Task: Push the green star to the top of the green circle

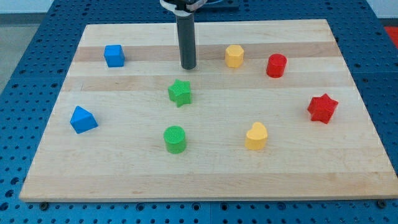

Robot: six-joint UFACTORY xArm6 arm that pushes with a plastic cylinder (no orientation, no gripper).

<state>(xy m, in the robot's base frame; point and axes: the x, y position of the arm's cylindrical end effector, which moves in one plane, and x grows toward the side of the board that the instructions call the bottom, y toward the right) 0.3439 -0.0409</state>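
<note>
The green circle point(175, 139) is being taken as the landmark, sitting nearest the view's bottom on the wooden board point(205, 180). To its right, at about the same depth, a yellow heart point(255, 136) is being seen, well apart from it. Off to its left and slightly farther up, a blue triangular block point(83, 119) is lying. Directly above the circle, near but not touching, the green star point(180, 93) is being shown. Far to the circle's right and higher, a red star point(323, 107) is resting. Above the green star, apart from it by a small gap, my tip point(188, 67) is being held on the board; no jaws are carried, only a bare rod, gripping nothing. Farther up from the circle, a blue cube point(114, 55) is at the left, a yellow hexagon point(234, 56) and a red cylinder point(276, 65) at the right.
</note>
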